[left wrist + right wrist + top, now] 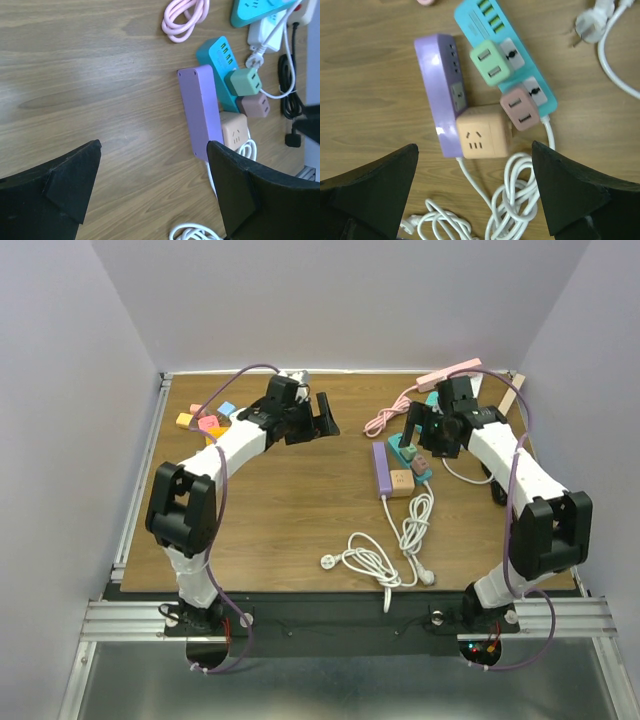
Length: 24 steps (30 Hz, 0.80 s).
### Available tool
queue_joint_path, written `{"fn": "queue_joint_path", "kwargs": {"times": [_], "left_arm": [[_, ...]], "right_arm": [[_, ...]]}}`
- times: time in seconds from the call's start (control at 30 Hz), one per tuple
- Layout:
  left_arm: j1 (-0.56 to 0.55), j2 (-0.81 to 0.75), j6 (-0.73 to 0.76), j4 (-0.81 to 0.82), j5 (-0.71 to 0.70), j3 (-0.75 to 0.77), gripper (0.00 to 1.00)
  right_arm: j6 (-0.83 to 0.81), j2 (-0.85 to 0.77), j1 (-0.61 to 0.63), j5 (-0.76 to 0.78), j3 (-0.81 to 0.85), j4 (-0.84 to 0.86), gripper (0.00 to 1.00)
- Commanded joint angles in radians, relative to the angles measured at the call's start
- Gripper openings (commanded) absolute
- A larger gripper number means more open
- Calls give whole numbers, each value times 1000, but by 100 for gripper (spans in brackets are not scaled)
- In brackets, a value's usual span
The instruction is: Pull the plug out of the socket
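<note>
On the wooden tabletop [300,510] a peach cube plug [482,132] sits unpulled in the purple plastic power strip [437,85], left gripper [152,150] and right gripper [475,147] spread wide, empty.

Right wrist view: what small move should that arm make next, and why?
Probably lower the right arm straight down so its open jaws straddle the peach cube-shaped plastic plug. The plug sits seated against the purple plastic power strip, roughly centred between the jaws, and nothing is gripped yet.
</note>
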Motion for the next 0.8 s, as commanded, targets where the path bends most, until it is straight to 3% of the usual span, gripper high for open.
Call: {"fn": "queue_joint_path", "kwargs": {"times": [0.0,0.3,0.63,0.77], "left_arm": [[-39,44,-17,-21,-50,83,99],[-103,58,-40,-10,-59,89,99],[-105,-114,-55,15,-105,-174,99],[-105,-205,-66,31,-126,-288,99]], "right_arm": [[-18,-99,17,30,-83,-5,99],[-30,-75,60,-33,-177,32,91],[-27,-9,72,4,-258,170,90],[-15,12,84,-98,-297,248,90]]}}
